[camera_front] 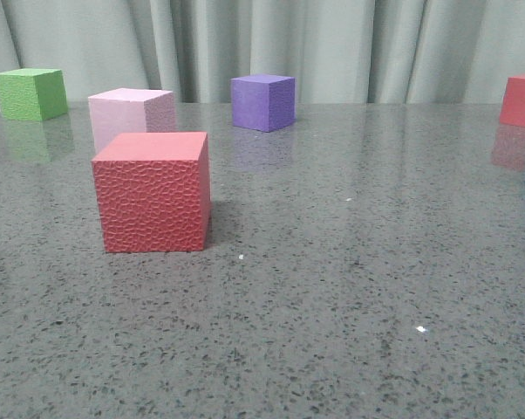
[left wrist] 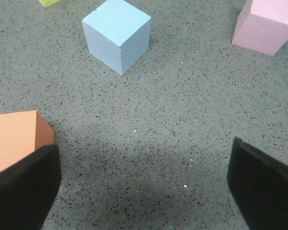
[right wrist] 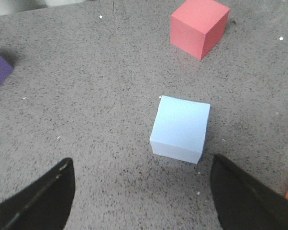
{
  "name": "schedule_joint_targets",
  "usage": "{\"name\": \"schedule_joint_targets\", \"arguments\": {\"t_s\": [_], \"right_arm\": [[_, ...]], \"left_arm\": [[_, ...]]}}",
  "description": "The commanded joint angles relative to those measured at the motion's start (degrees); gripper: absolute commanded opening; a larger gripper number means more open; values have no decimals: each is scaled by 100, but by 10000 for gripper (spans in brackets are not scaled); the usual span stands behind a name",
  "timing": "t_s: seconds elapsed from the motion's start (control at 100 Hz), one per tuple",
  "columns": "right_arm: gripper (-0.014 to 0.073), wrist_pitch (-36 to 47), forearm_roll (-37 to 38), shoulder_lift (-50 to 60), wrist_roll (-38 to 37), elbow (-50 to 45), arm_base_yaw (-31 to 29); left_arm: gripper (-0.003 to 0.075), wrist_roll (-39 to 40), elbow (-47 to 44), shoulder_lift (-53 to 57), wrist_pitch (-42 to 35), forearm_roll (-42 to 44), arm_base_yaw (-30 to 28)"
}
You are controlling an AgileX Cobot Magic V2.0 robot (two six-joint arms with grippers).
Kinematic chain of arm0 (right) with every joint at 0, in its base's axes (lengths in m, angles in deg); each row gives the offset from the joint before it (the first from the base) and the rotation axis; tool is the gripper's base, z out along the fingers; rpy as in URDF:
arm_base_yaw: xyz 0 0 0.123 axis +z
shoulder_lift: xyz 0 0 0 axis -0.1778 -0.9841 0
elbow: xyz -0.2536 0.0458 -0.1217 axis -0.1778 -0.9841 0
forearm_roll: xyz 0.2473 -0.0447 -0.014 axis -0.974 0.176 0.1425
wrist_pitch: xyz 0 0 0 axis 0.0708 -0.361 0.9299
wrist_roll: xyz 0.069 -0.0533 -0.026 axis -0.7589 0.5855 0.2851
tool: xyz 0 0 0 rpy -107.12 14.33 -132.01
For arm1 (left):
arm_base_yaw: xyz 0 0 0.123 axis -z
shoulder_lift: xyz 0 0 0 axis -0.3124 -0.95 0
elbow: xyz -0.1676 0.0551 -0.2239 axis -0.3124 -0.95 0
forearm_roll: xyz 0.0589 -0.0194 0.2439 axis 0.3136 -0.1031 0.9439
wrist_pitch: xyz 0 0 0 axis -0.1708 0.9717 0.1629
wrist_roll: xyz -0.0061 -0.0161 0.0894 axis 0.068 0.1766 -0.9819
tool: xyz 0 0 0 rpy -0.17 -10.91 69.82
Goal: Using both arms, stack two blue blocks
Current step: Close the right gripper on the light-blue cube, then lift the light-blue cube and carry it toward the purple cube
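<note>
— While both grippers are hanging spread wide, gripping nothing, where are the blue blocks sitting?
— Right gripper (right wrist: pixel 141 201): one blue block (right wrist: pixel 180 128) is sitting mid-frame, just beyond its fingers. Left gripper (left wrist: pixel 144 187): the other blue block (left wrist: pixel 117 34) is lying farther off, upper centre-left.

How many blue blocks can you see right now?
2. One blue block lies ahead of the left claw, apart from the pink cube; the other lies just ahead of the right claw, short of a red cube. More may be off-camera.
</note>
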Motion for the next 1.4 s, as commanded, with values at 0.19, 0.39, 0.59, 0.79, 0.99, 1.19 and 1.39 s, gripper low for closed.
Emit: {"name": "schedule_joint_targets", "arguments": {"t_s": [0.19, 0.39, 0.59, 0.79, 0.99, 1.19, 1.39], "right_arm": [[581, 190, -354, -912, 127, 751, -698], [581, 123, -369, -1507, 225, 907, -785], [581, 88, -369, -1984, 232, 1097, -785], [581, 12, -363, -2401, 232, 1291, -785], [581, -22, -320, -2709, 232, 1291, -785], [581, -27, -315, -2949, 232, 1291, -785], [579, -50, -315, -3089, 232, 1291, -785]], "left_arm": [[673, -7, 202, -18, -306, 21, -17], [673, -7, 202, -18, -306, 21, -17], [673, -7, 202, -18, -306, 21, -17], [673, -7, 202, -18, -306, 21, -17], [673, -7, 202, -18, -306, 21, -17], [673, -7, 202, -18, -306, 21, -17], [673, -7, 202, -18, -306, 21, -17]]}}
